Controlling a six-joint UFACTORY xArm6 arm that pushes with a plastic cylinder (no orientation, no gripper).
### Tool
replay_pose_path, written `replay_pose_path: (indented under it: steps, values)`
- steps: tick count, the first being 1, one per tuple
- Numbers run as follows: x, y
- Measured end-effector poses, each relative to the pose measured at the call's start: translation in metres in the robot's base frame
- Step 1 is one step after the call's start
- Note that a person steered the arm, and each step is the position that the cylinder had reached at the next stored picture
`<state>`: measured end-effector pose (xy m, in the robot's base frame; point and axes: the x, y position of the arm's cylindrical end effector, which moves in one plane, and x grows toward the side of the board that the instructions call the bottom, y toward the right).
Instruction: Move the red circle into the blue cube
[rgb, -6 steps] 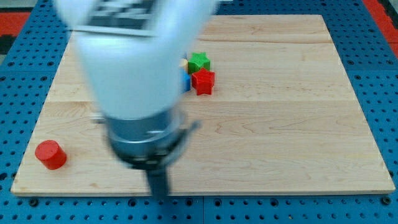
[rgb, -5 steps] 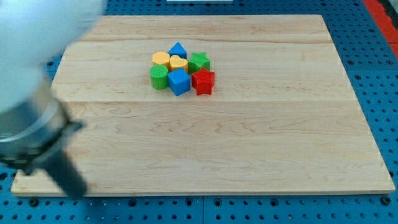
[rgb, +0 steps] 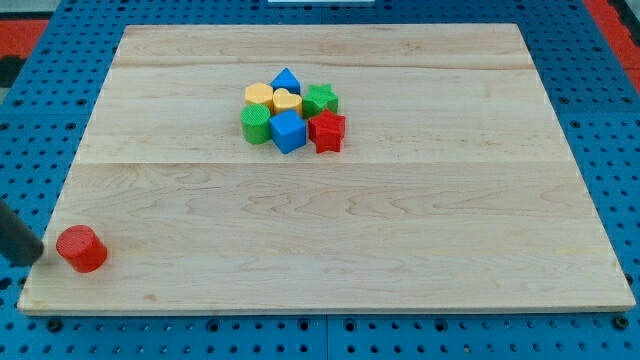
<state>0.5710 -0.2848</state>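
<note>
Clawless rod slanting in from the view's left edge, my tip (rgb: 40, 250) just left of the red circle (rgb: 81, 248)

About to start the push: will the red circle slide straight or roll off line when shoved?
The red circle stands on its flat end, so it will likely slide, not roll. Its round side may slip off my tip, just to its left in the view. It looks small and solid, probably light.
</note>
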Motion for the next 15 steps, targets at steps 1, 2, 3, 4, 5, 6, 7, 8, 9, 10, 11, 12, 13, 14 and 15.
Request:
replay_pose_path:
  steps: [1,2,3,4,5,6,7,8,9,10,11,12,13,14,15]
  values:
    - [0.016,0.035]
    - [0.009,0.073]
    - [-0.02,0.109]
    - [-0.015,0.15]
    - [0.004,0.134]
    - [0.01,0.053]
    - [-0.011,0.034]
    - [-0.034,0.034]
    - [-0.04,0.051]
    - [-0.04,0.087]
    - [-0.041,0.12]
    - [-0.047,0.148]
    - [-0.063,0.166]
    - [-0.096,0.175]
    - [-0.107,0.189]
